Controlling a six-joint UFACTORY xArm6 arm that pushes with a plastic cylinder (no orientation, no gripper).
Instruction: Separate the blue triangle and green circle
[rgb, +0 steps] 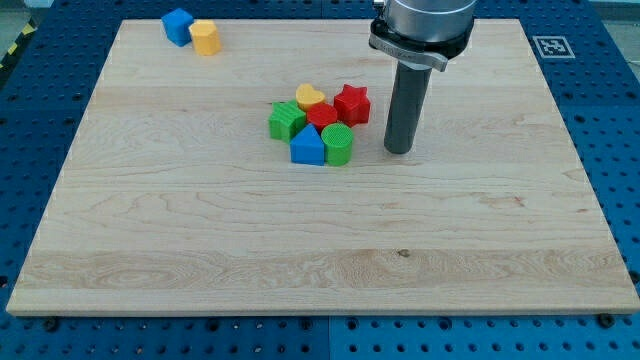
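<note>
- Blue triangle (307, 148) touches green circle (338, 145) at the cluster's bottom edge, mid tabletop (200, 230).
- My tip (399, 150) sits just right of the circle; no fingers, rod only, holding nothing.
- Risk: a leftward push drags both together, plus red star (352, 104).

On the wooden board (200, 230), my tip (399, 151) rests just right of a central cluster: blue triangle (307, 148) touching green circle (338, 145), with a green block (287, 121), yellow heart (311, 97) and red star (352, 104) behind; blue (178, 26) and yellow blocks (205, 37) upper left
</note>
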